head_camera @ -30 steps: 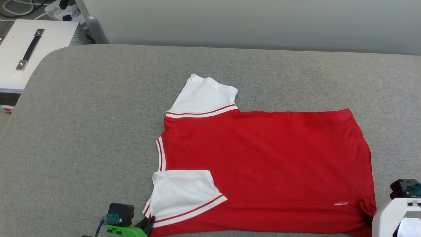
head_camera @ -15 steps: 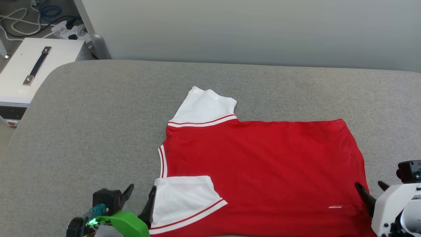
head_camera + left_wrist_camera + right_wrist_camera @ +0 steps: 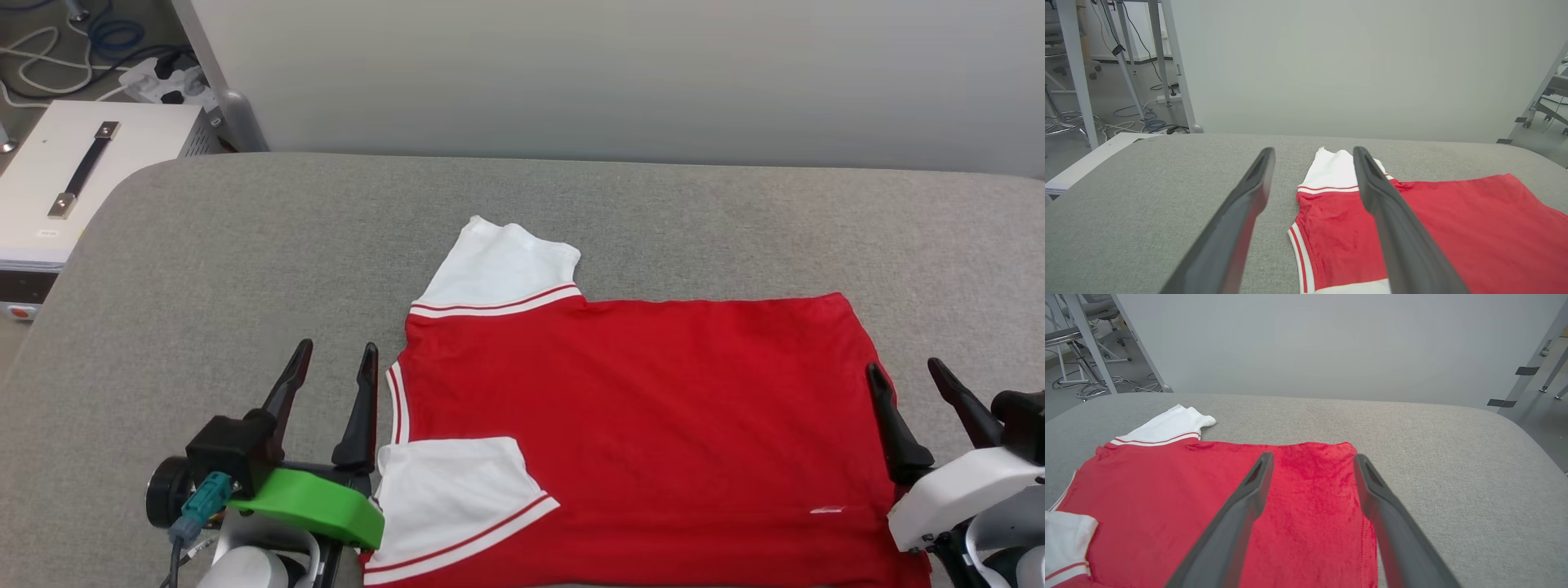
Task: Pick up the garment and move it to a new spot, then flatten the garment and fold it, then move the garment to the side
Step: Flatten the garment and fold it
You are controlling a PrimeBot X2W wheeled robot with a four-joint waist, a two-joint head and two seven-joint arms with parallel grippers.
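Shirt (image 3: pixel 645 408) flat at centre frame. Left gripper (image 3: pixel 339 345) and right gripper (image 3: pixel 903 366), lower corners, spread and empty; pinching matching edges together should keep the fold straight.

One garment (image 3: pixel 637 425) lies on one grey padded table (image 3: pixel 245 269). The garment shows two white sleeves: the far sleeve (image 3: pixel 502 261) and the near sleeve (image 3: pixel 449 482). Two grippers flank the garment, the left gripper (image 3: pixel 336 349) at its collar end and the right gripper (image 3: pixel 904 367) at its hem end, each with two dark fingers (image 3: pixel 362 408), four in all. Well left of the garment, farther back, stand one white box (image 3: pixel 131 147) with one black handle (image 3: pixel 77 171) and one power strip (image 3: pixel 159 82).
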